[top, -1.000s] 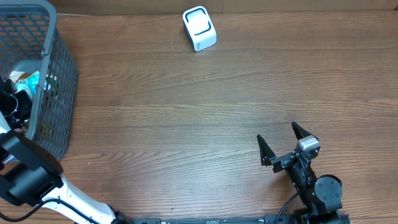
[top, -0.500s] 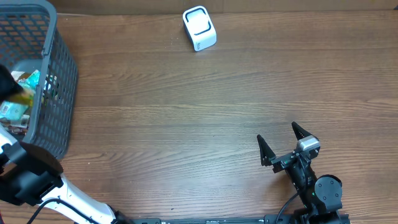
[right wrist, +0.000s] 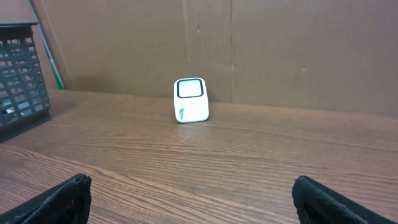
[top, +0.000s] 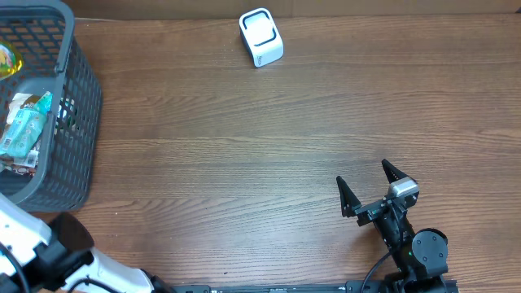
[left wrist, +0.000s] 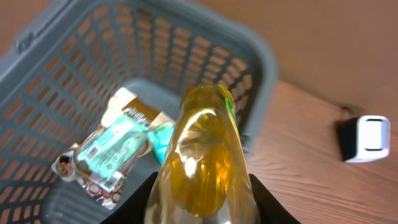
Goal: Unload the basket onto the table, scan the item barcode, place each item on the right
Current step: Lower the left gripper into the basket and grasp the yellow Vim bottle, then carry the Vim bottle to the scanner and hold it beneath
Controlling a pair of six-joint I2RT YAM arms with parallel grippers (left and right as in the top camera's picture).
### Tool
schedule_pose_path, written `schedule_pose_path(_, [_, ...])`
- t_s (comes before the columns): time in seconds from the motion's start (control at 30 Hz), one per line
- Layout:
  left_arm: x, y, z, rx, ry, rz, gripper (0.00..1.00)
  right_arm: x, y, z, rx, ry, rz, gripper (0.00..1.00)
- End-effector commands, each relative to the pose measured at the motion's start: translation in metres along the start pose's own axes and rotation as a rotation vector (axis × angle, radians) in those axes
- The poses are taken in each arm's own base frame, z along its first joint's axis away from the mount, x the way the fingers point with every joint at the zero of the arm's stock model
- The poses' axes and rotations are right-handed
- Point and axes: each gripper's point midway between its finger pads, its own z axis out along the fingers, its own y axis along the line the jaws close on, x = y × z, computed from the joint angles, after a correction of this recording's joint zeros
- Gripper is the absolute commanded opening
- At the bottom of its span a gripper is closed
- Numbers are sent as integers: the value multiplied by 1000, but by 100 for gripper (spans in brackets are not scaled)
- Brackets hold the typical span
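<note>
- Left gripper (left wrist: 202, 190) is clamped on a yellow bottle (left wrist: 202, 143), fingers either side of its neck. The bottle hangs above the grey basket (left wrist: 264, 68), over the snack packets (left wrist: 115, 152) lying inside.
- Right gripper (top: 362, 174) sits near the front table (top: 244, 163) edge, jaws wide apart, holding nothing.
- Slip risk: the bottle looks smooth, rounded and glossy. A fast swing or tilt could let it rotate or slide out, back into the basket or onto the table.
- Clearance risk: moving sideways too low could clip the basket rim and knock the grip off.
- Scan risk: no barcode is visible in any view, so I can't tell which way it faces. If it faces away from the scanner (top: 260, 37), the read fails without a re-orient.
- The scanner is well apart from the basket, so it's a long carry.
- In the overhead view the bottle is barely in frame at the left edge, so tracking is poor there.
</note>
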Motion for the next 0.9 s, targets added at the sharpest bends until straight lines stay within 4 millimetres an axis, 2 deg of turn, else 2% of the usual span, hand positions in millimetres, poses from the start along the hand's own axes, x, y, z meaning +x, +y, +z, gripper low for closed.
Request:
schedule_pose_path(0.0, [-9,-36,-36,81,-91,26,13,3,-1,0,5,1,3,100])
schedule_pose_path(0.23, [2,-70,-37,145,-55,71,12,3,-1,0,5,2,3,100])
schedule_pose_path(0.47, [23,-120,-30,235,27,131,12,3,-1,0,5,2,3,100])
schedule_pose_path(0.6, [39,-149,-29,275,86,123,13,3,-1,0,5,2,3,100])
schedule_pose_path(0.7, [55,-163,-26,236,134,144,13,3,-1,0,5,1,3,100])
schedule_pose_path(0.77, [71,-180,-24,216,178,175,13,3,-1,0,5,2,3,100])
schedule_pose_path(0.8, [77,-186,-23,202,196,169,11,3,-1,0,5,1,3,100])
schedule_pose_path(0.83, [81,-191,-21,181,206,145,4,3,-1,0,5,2,3,100])
schedule_pose_path(0.87, [88,-199,-19,168,226,106,4,3,-1,0,5,1,3,100])
